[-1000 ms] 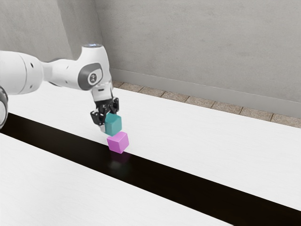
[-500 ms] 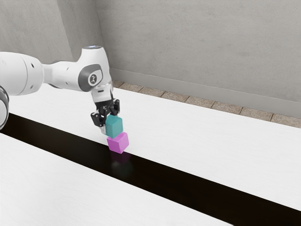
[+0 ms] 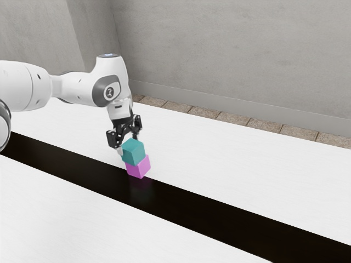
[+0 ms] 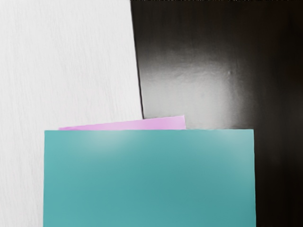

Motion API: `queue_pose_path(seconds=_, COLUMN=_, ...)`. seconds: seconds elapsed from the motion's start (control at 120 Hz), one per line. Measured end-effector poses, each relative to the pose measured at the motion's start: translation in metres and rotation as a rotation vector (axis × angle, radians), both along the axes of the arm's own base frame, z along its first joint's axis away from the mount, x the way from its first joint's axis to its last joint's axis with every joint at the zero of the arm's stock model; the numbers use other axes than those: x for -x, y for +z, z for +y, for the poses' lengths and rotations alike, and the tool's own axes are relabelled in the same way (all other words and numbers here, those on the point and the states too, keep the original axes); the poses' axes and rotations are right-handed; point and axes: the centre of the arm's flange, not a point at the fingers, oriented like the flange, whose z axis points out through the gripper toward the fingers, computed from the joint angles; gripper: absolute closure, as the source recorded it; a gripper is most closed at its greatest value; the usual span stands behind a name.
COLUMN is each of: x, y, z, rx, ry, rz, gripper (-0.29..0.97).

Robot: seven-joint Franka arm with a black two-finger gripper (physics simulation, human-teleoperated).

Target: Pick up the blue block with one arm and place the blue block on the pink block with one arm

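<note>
The blue-green block (image 3: 132, 152) rests on top of the pink block (image 3: 139, 166), which stands at the far edge of the black strip (image 3: 219, 216). My gripper (image 3: 126, 140) hovers right over the blue-green block, open, its fingers spread just above and beside the block's upper part. In the wrist view the blue-green block (image 4: 149, 177) lies directly under my hand, and a thin sliver of the pink block (image 4: 132, 124) peeks out beyond it.
The white table (image 3: 236, 153) stretches to the exterior view's right, with a black strip running diagonally across it. A grey wall (image 3: 230, 49) with a tiled floor band stands behind the table.
My hand lowered the blue-green block onto the pink block. The fingers have spread and the block has settled lower relative to them.
</note>
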Motion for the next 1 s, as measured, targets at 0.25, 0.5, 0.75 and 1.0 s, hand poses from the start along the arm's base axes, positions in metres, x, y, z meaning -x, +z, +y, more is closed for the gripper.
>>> queue_pose_path(seconds=0.25, x=0.014, y=0.061, z=-0.01, rx=0.004, ry=-0.003, rz=-0.045, gripper=0.03)
queue_pose_path(seconds=0.5, x=0.075, y=0.229, z=-0.06, rx=-0.073, ry=0.046, rz=-0.06, gripper=0.01)
queue_pose_path(seconds=0.75, x=0.105, y=0.287, z=-0.071, rx=-0.158, ry=0.301, rz=-0.01, gripper=0.0)
queue_pose_path(seconds=1.0, x=0.112, y=0.285, z=-0.066, rx=-0.189, ry=0.498, rz=0.038, gripper=0.0)
